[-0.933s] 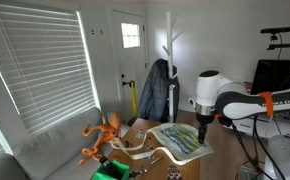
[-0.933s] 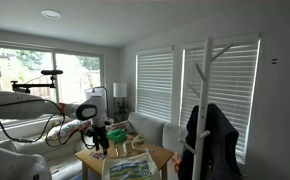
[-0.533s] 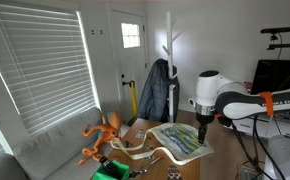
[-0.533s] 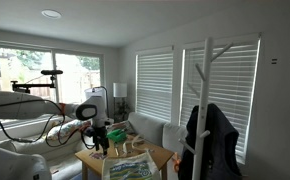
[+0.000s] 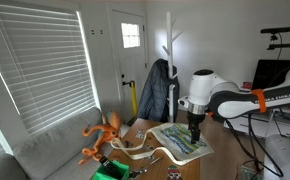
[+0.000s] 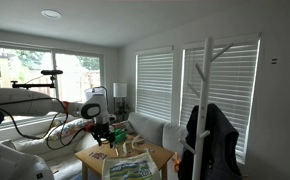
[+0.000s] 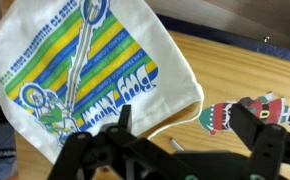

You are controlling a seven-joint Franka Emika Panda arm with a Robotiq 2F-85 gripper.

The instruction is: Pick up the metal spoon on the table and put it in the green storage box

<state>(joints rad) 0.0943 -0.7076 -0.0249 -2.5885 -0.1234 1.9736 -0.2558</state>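
Note:
The light-brown wooden table shows in both exterior views and in the wrist view. The green storage box sits at the table's near edge. My gripper hangs over the far side of the table, above a printed cloth bag. In the wrist view the gripper is open and empty, its jaws wide apart. A thin metal tip lies on the wood between the jaws, likely the spoon. The rest of it is hidden by the gripper body.
An orange octopus-like toy stands by the green box, with a white curved object next to it. The printed bag and a flat Santa figure flank the jaws. A grey sofa runs beside the table.
The arm has swung a little towards the middle of the table and the gripper has risen slightly over the printed bag. Nothing on the table has moved.

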